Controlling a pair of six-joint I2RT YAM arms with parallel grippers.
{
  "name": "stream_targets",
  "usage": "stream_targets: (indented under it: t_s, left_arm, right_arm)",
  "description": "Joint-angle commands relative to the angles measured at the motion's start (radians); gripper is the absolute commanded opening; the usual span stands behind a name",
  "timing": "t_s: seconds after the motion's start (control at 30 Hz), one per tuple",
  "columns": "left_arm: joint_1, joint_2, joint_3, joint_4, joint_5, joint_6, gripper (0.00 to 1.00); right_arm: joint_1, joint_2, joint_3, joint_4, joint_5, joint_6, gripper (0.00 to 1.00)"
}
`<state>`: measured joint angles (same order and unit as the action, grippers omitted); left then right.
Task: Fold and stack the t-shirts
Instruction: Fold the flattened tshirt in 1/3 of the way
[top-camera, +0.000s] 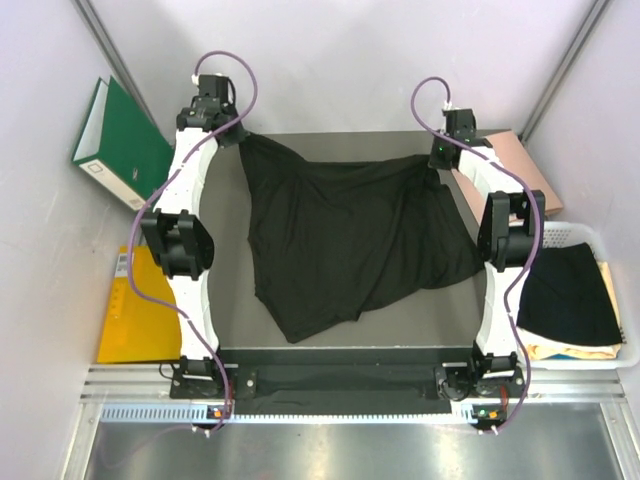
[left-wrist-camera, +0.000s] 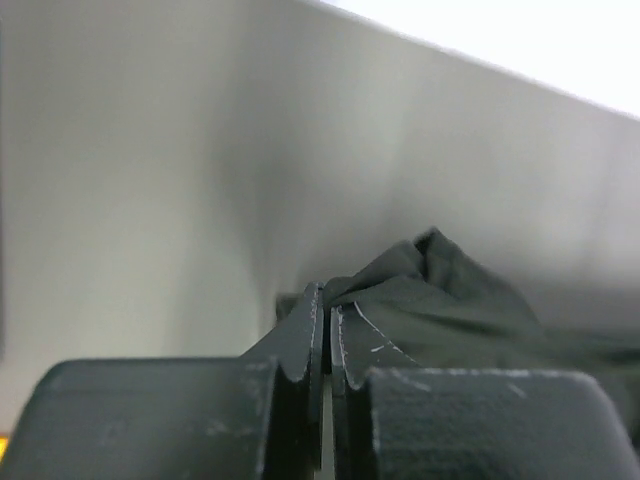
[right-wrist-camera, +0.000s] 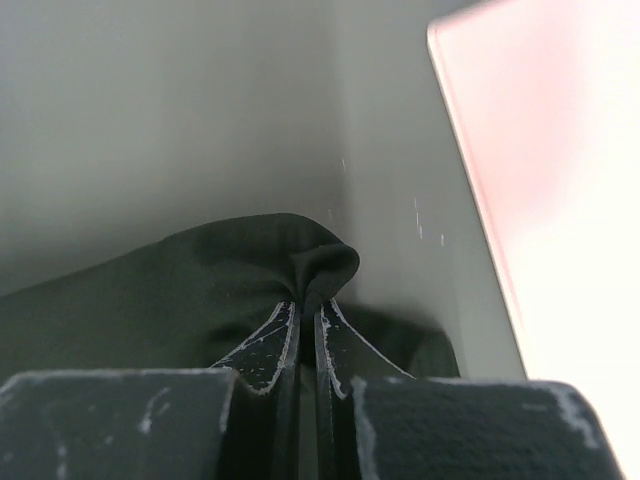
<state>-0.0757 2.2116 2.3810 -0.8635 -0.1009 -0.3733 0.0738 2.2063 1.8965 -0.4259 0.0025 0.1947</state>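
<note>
A black t-shirt (top-camera: 350, 235) hangs stretched between both arms over the dark table (top-camera: 230, 320), its lower part draping onto the surface. My left gripper (top-camera: 238, 133) is shut on the shirt's far left corner; in the left wrist view my left gripper (left-wrist-camera: 327, 310) pinches bunched black cloth (left-wrist-camera: 440, 290). At the far right, my right gripper (top-camera: 437, 165) is shut on the other corner. The right wrist view shows my right gripper (right-wrist-camera: 307, 315) with a fold of black fabric (right-wrist-camera: 200, 290) squeezed between its jaws. A folded black t-shirt (top-camera: 568, 292) lies on a cream one (top-camera: 570, 350) in the basket.
A white basket (top-camera: 600, 235) stands at the right edge. A salmon-pink folder (top-camera: 520, 165) lies at the back right, also in the right wrist view as a pink sheet (right-wrist-camera: 560, 200). A green binder (top-camera: 125, 140) leans at the left wall, a yellow folder (top-camera: 140, 310) below it.
</note>
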Motion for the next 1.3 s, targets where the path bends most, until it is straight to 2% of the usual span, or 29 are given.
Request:
stream_targets:
  t_s: [0.0,0.23,0.7,0.87,1.13,1.27]
  left_arm:
    - [-0.033,-0.147,-0.228,0.021,0.041,-0.059,0.0]
    - [-0.085,-0.363,-0.563,0.054,0.013,-0.116,0.0]
    - [-0.208,-0.612,-0.855,-0.084,0.001,-0.199,0.0]
    - [-0.245,-0.641,-0.933,-0.135,0.02,-0.231,0.0]
    - [-0.268,-0.668,-1.008,-0.221,-0.003,-0.272,0.0]
    - [-0.288,-0.685,-1.065,-0.23,0.004,-0.296,0.0]
  right_arm:
    - [-0.011,-0.097,-0.08,0.018,0.004,-0.004,0.0]
    - [-0.011,-0.154,-0.181,0.026,0.017,0.0,0.0]
    - [-0.009,-0.195,-0.307,0.013,0.073,0.008,0.0]
    - [-0.011,-0.131,-0.22,0.006,0.16,0.003,0.0]
    - [-0.011,-0.08,-0.071,0.056,0.152,-0.008,0.0]
    - [-0.011,-0.079,-0.083,0.064,0.152,-0.005,0.1]
